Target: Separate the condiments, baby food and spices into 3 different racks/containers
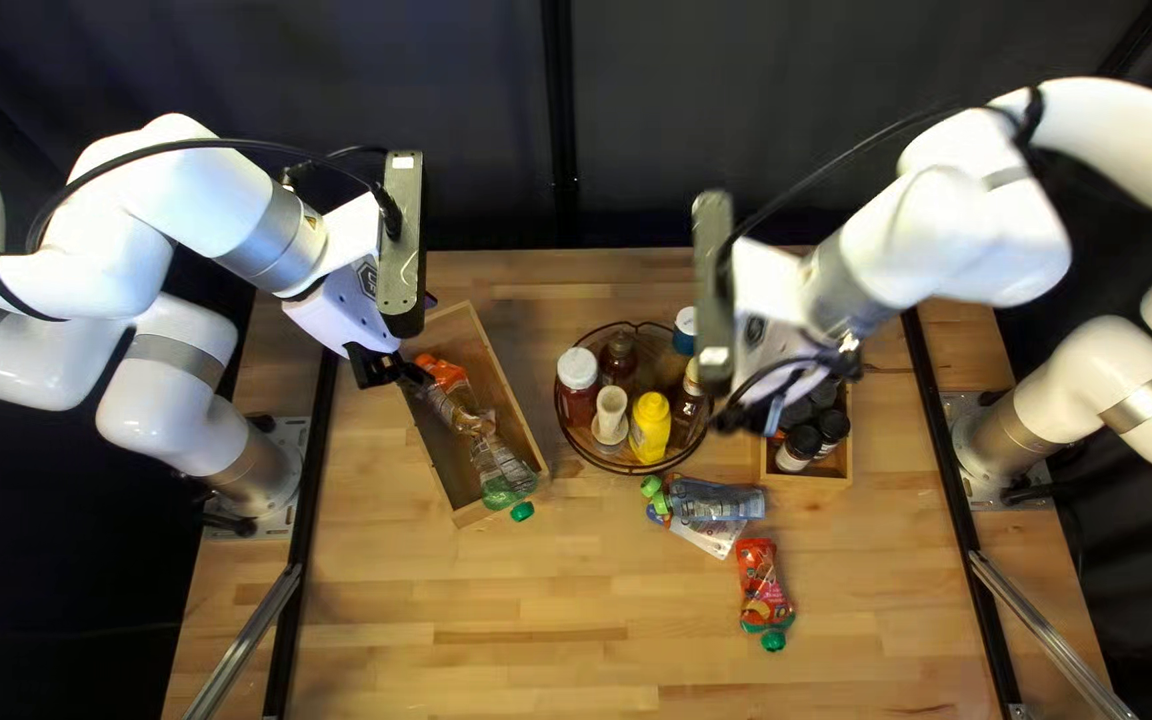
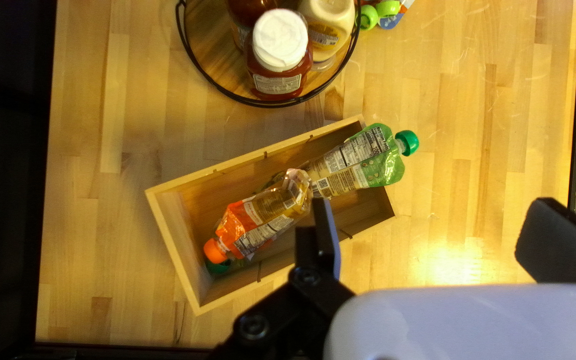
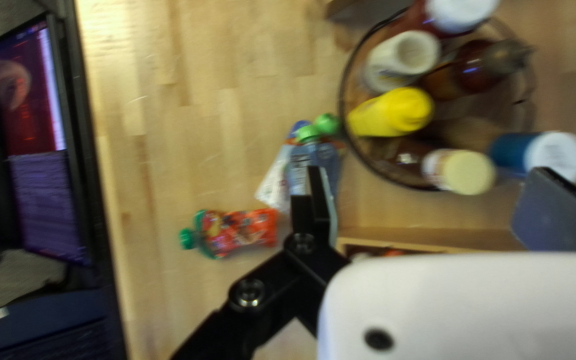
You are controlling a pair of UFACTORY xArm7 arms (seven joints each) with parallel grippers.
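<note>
The top left view has the left arm [image 1: 176, 200] reaching in bent from its side, its wrist slanting down so that the left gripper [image 1: 374, 364] hangs over the far left part of the long box [image 1: 510, 504]. The right arm [image 1: 950, 247] leans in from the opposite side, somewhat blurred, with the right gripper [image 1: 736, 416] above the area between the round tray [image 1: 607, 463] and the small box [image 1: 810, 480].

In the left wrist view the left gripper's fingers stand wide apart with nothing grasped; the right wrist view shows the right gripper likewise released.

Inside the long box lies an orange pouch [image 2: 241, 225], orange-capped, shiny and creased, with a see-through amber part. It overlaps a green pouch [image 2: 368, 163], whose capped end sticks out past the box's end wall. Another green cap [image 2: 217, 267] peeks out beneath the orange one.

On the table, a red pouch [image 3: 241, 230] with a green cap lies flat, near a bluish pouch [image 1: 723, 502] resting across a white pouch [image 1: 714, 538].

The tray bears a yellow bottle [image 1: 651, 424], a white-lidded red jar [image 2: 278, 70] and other bottles; dark-lidded jars [image 1: 800, 443] stand in the small box.
</note>
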